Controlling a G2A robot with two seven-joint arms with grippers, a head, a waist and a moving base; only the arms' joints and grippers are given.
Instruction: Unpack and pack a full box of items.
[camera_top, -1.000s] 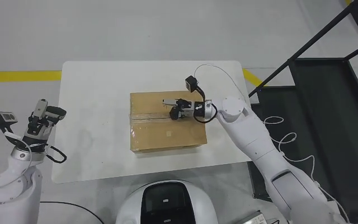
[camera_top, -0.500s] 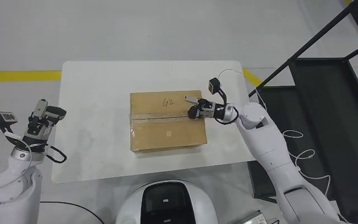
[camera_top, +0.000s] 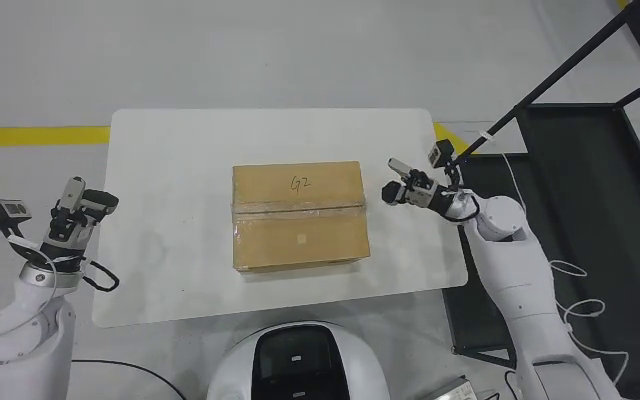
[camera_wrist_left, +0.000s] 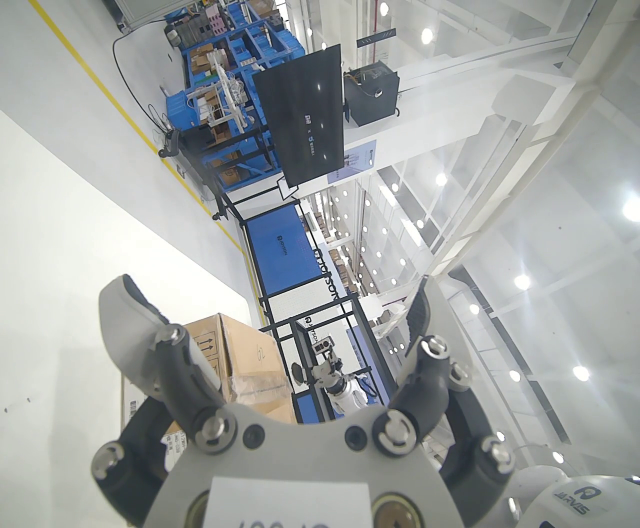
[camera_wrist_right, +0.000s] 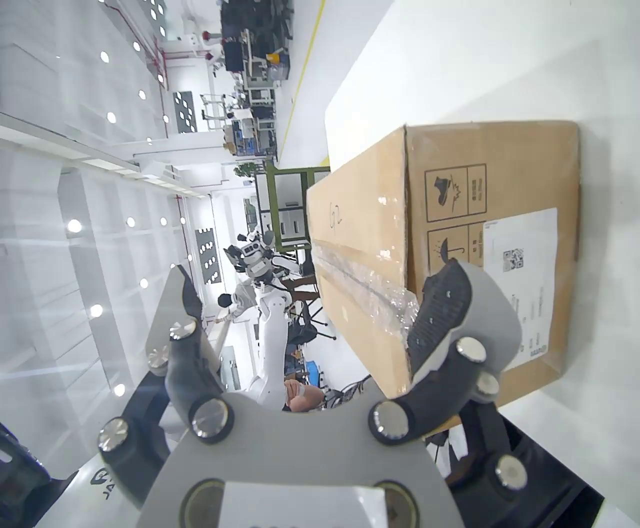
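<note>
Cardboard, taped shut: the box (camera_top: 299, 215) sits closed near the middle of the white table (camera_top: 170, 160). A strip of clear tape runs along its top seam, and there is a handwritten mark on the flap farther from the robot. The right end effector (camera_wrist_right: 312, 280) hangs just off the box's right-hand end, above bare table, its two fingers spread wide and holding nothing. It faces the end panel, which carries a white label (camera_wrist_right: 530, 250) and printed handling symbols, and it is near the box but not touching it. The left end effector (camera_wrist_left: 274, 295) is well apart from the box, beyond the table's left edge. It is likewise spread and empty, angled upward with the box in its line of sight. A yellow floor line (camera_top: 50, 134) runs past the table's far left corner, and a black metal rack (camera_top: 570, 160) stands just beside the table's right edge.
</note>
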